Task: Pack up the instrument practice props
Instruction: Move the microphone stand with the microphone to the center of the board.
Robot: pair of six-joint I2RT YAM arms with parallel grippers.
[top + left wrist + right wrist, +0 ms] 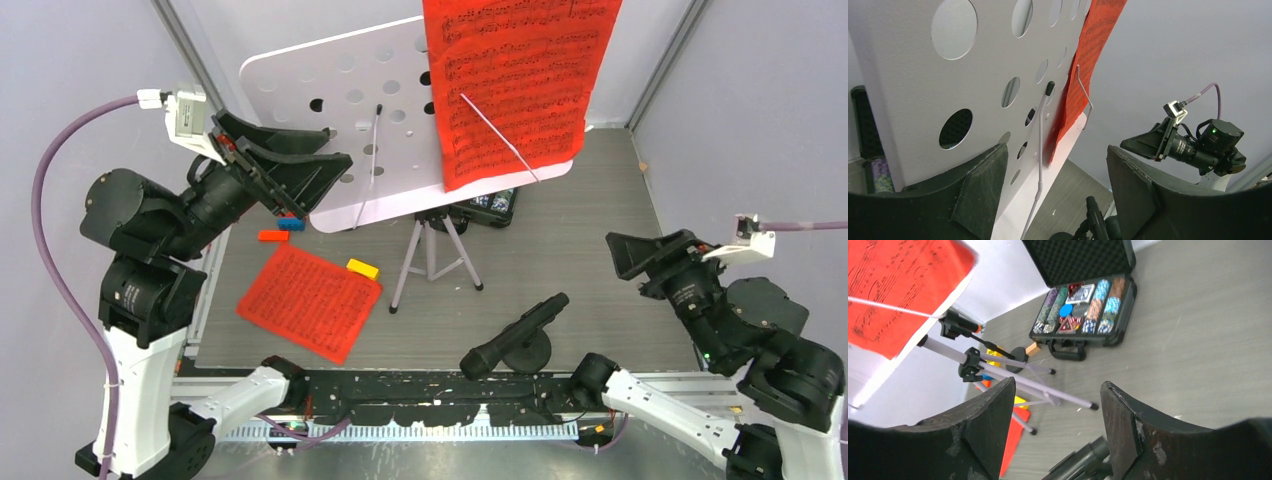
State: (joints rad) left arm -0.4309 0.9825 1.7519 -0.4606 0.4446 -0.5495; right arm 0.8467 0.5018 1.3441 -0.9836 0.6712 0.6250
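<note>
The white music rack (pixel 330 90) stood tall in the middle of the table (pixel 600 200). Its left edge was just in front of the left gripper (pixel 338 147), whose fingers were apart and empty. The right gripper (pixel 613 255), apart too, was farther off.

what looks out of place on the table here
One red sheet-music page lies loose and flat on the grey table, left of the silver tripod legs, with a small yellow block at its far corner. The other red page is up on the white hole-punched music rack.
</note>
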